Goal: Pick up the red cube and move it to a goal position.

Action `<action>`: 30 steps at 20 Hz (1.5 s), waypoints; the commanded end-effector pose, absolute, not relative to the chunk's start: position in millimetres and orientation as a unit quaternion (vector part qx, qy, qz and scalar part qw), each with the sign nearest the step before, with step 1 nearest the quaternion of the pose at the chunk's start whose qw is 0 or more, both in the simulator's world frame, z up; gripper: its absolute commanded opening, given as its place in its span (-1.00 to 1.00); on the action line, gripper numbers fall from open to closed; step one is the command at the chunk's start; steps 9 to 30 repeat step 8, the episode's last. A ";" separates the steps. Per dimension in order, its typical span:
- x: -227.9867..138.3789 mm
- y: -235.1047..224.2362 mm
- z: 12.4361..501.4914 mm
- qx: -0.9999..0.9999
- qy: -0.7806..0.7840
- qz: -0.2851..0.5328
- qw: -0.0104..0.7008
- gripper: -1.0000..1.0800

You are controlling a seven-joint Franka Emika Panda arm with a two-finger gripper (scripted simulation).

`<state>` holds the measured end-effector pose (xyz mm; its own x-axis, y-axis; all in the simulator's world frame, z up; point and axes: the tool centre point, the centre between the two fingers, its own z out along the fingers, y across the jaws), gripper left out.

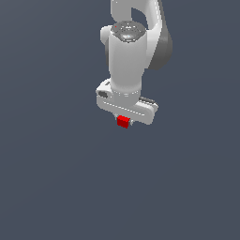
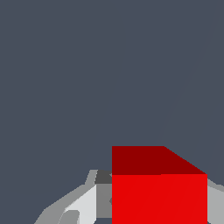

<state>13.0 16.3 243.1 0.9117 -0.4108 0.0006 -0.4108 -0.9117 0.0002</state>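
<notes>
The red cube is a tiny bright red block held just under the white hand of my arm, in the middle of the exterior view. My gripper is shut on it, with short grey fingertips showing at either side of the cube. In the wrist view the red cube fills the space between the fingers, with its darker face in view above the bright one. The cube hangs against plain dark grey ground; I cannot tell its height above the surface. No goal marker shows in either view.
A plain dark grey surface fills both views around the arm. The white arm rises to the upper edge of the exterior view. No other objects show.
</notes>
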 end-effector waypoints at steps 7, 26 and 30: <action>21.9 16.2 259.1 0.978 -0.210 0.000 0.000 -1.00; 22.0 16.2 259.0 0.978 -0.210 0.000 0.000 -1.00; 22.0 16.2 259.0 0.978 -0.210 0.000 0.000 -1.00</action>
